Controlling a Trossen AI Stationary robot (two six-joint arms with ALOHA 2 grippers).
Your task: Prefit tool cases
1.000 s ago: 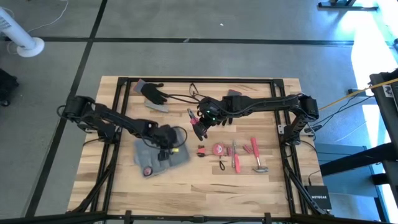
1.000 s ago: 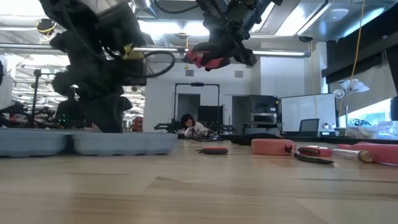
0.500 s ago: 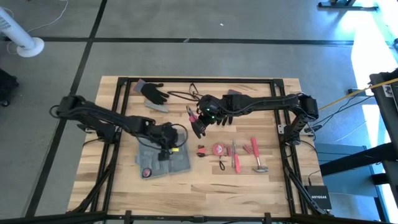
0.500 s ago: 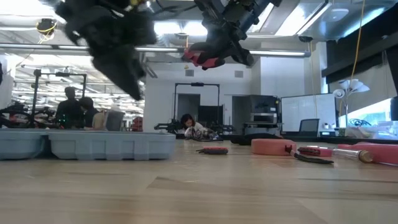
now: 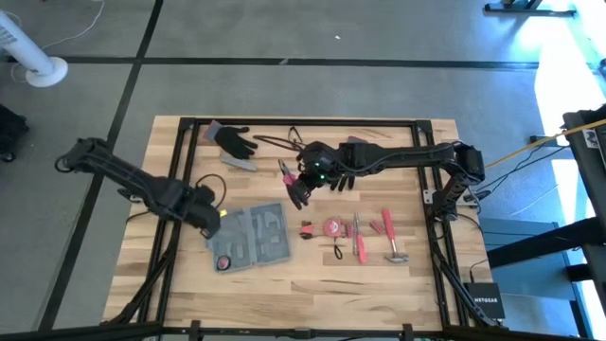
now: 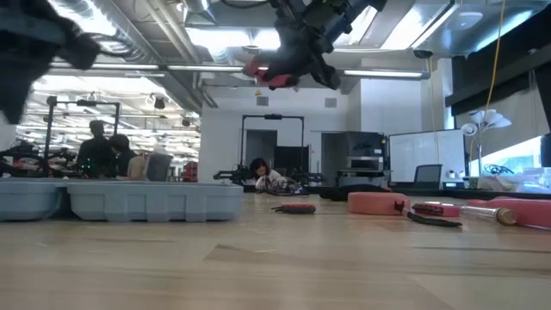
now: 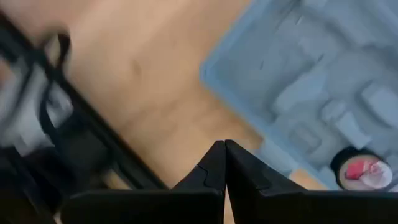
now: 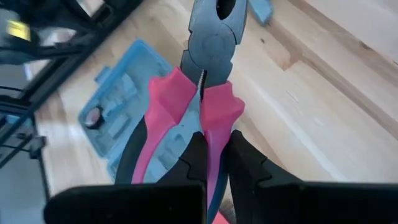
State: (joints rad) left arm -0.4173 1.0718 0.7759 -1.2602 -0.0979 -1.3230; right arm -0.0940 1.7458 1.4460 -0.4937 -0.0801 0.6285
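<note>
While pinched by what looks like one pink handle only, apt to pivot or slip: pliers (image 8: 199, 93) in the right end effector (image 8: 214, 146), closed narrow on that handle. Other handle splayed free beside the fingers, nose pointing ahead. Held high off the bench (image 5: 312, 284), well apart from the case (image 5: 251, 237) and not yet over it.

Lying open and flat toward the bench's left front, recesses up, with a round red-and-black item (image 5: 224, 262) already seated in one corner.

Likely trouble, judged from this:
- Swinging of the pliers on the way across, so arriving skewed to the recess.
- With handles spread like that, resting on the moulded ridges instead of dropping in.
- If released from too high, bouncing out, or knocking the round item loose.
- If pressed down off-centre, sliding or tipping the case, since nothing pins it.

Just beside the case's left edge: left end effector (image 5: 210, 221), fingers pressed together, holding nothing. Close enough to get in the way should both arms work over the case at once.

Farther right, loose on the bench: hammer (image 5: 393, 248) and other red-handled tools, well clear of the route.
</note>
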